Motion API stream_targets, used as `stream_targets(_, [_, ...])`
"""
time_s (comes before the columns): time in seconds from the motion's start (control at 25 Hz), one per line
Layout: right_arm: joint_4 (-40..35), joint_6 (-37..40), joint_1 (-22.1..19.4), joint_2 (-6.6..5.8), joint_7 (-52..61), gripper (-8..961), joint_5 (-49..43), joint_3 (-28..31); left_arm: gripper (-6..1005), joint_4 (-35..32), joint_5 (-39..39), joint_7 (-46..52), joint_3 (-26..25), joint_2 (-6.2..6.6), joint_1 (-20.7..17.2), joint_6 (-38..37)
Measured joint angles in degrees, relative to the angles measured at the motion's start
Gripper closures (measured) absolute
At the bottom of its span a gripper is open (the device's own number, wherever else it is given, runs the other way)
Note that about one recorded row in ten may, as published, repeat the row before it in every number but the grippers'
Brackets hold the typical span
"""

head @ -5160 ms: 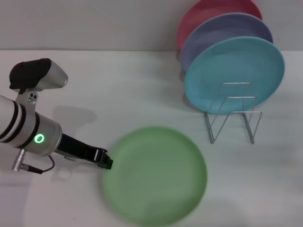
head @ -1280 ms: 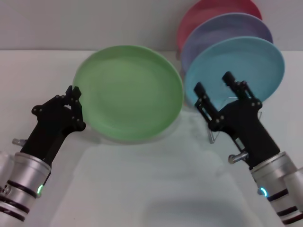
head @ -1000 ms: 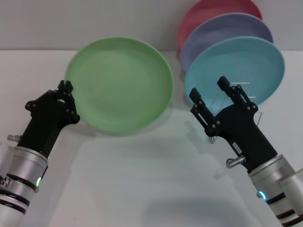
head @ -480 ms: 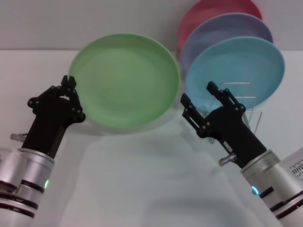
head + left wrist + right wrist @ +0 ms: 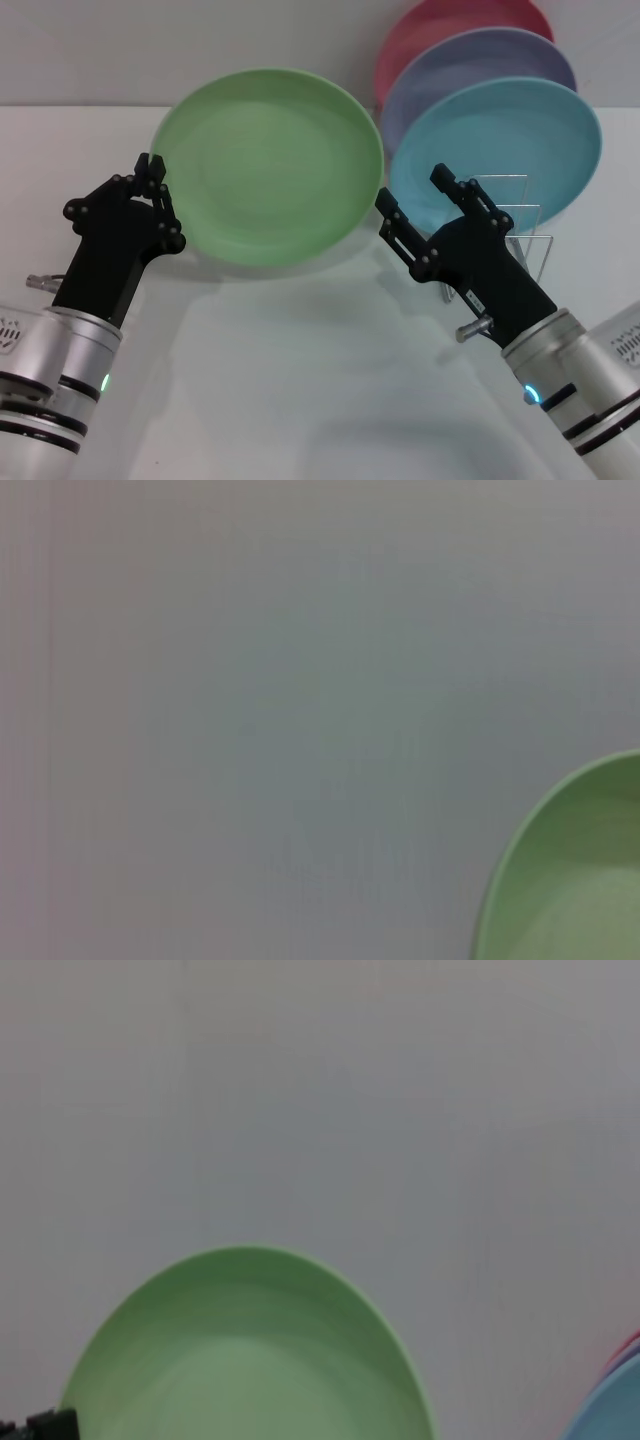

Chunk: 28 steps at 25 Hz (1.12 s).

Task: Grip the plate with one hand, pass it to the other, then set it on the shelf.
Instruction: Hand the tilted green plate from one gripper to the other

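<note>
A thin silver wire dish rack with upright zigzag loops (image 5: pixel 495 240) stands on the white table (image 5: pixel 300 400) at the far right. Three round plastic plates lean upright in it, one behind the other: a turquoise-blue plate (image 5: pixel 510 150) nearest, a lavender plate (image 5: pixel 470 65) behind it, and a pinkish-red plate (image 5: pixel 440 25) farthest back, close to the plain grey wall (image 5: pixel 150 45). The nearest loops of the rack, in front of the turquoise-blue plate, hold nothing.

The round light green plastic plate (image 5: pixel 268 165) is up off the table, tilted with its hollow face toward the robot, left of the rack and in the middle of the scene. Its right rim comes just beside the turquoise-blue plate's left edge. The left gripper (image 5: pixel 152 178) has its black fingers closed on the green plate's left rim and carries it.

The right gripper (image 5: pixel 412 205) is low over the table between the green plate and the rack, its two fingers spread apart and holding nothing. One finger lies just beside the green plate's lower right rim; the other overlaps the turquoise-blue plate and the rack wires, and the right arm hides part of the rack's lower left.

In the right wrist view the green plate (image 5: pixel 250 1350) shows against the wall, with the blue plate's edge (image 5: pixel 610 1415) to one side.
</note>
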<state>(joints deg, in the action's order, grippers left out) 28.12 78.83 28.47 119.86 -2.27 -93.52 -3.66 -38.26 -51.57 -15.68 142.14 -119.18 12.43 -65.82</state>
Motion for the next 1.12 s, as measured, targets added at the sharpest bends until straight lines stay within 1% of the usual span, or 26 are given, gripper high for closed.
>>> stream_targets(0.24, [0.0,-0.5,0.6,0.02,2.5,241,0.0,1.2,960,0.9,0.4,0.0,0.3,0.0,-0.4,-2.8])
stream_targets(0.4, [0.0,-0.8,0.9,0.02,2.9,241,0.0,1.1,960,2.5,0.6,-0.1,2.1,0.0,-0.1,-5.4])
stream_targets(0.64, [0.1,-2.1,1.3,0.02,3.0,242,0.0,1.2,959,1.0,-0.6,-2.3,2.0,0.0,-0.8,-4.2])
stream_targets(0.68, [0.1,-2.4,1.5,0.02,3.0,241,0.0,1.2,959,-0.7,-2.3,-4.6,2.1,0.0,-1.2,-3.3])
stream_targets(0.76, [0.1,-2.9,1.8,-0.01,3.0,240,-0.1,1.3,958,-1.6,-3.3,-5.9,2.3,0.0,-1.4,-2.8])
stream_targets(0.8, [0.1,-3.7,2.1,-0.04,3.0,240,-0.4,1.4,958,-3.0,-5.5,-8.1,2.8,0.0,-1.6,-2.1])
stream_targets(0.84, [0.1,-3.7,2.1,-0.04,3.0,241,-0.4,1.4,958,-3.0,-5.5,-8.1,2.8,0.0,-1.6,-2.1])
stream_targets(0.88, [0.0,-4.2,2.3,-0.07,3.0,241,-0.5,1.4,958,-4.1,-8.4,-10.2,3.9,0.0,-1.6,-1.8])
stream_targets(0.92, [-0.1,-4.6,2.6,-0.1,3.0,242,-0.6,1.4,958,-4.1,-8.4,-10.2,3.9,0.0,-1.6,-1.8])
stream_targets(1.0, [-0.3,-5.9,3.2,-0.18,3.0,242,-0.6,1.4,957,-5.6,-12.1,-13.0,5.4,0.0,-1.6,-1.8])
stream_targets(1.12, [-0.5,-6.5,3.7,-0.27,3.0,241,-0.7,1.4,957,-6.7,-14.2,-15.2,6.4,0.0,-1.8,-1.9])
